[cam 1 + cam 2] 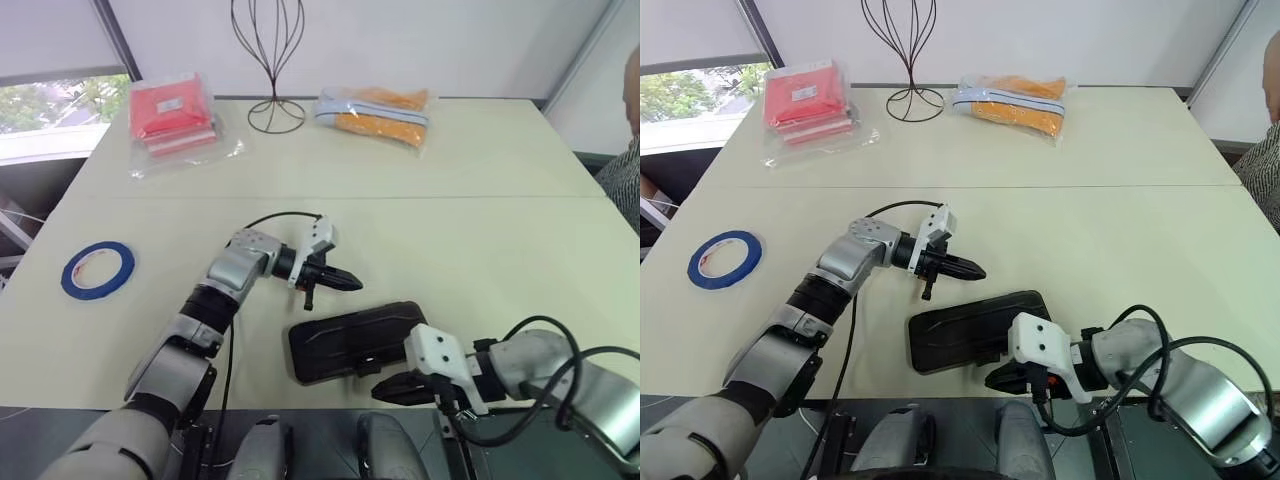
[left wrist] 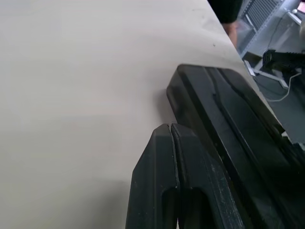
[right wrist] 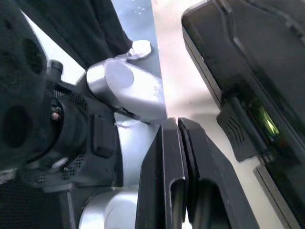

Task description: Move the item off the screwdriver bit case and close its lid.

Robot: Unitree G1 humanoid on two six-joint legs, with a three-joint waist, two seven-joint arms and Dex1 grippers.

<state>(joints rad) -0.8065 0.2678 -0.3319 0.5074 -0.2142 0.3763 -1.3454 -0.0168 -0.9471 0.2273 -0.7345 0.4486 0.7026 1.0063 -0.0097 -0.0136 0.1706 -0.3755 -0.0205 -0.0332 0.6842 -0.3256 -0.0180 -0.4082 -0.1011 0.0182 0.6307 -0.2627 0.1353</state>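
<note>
Screwdriver bit case (image 1: pixel 355 342) lay lid-down-shut near the bench (image 1: pixel 480 230) front edge, blue tape roll (image 1: pixel 97 269) well apart at far left, left hand (image 1: pixel 345 281) pressed together just behind case, right hand (image 1: pixel 390 388) pressed together at its front latch

- Tape roll (image 1: pixel 97 270): I see blue, with a pale hollow centre.
- Bit case (image 1: pixel 355 341): I read its shut lid (image 1: pixel 975 325) as glossy smoky black.
- Table (image 1: pixel 480 230): plain cream.
- Left packet (image 1: pixel 172 115): red under clear wrap.
- Right packet (image 1: pixel 375 112): orange, crossed by pale bands.
- Wire stand (image 1: pixel 270 60): thin dark wire.
- Gripper fingers (image 2: pixel 164 181): black on both arms.
</note>
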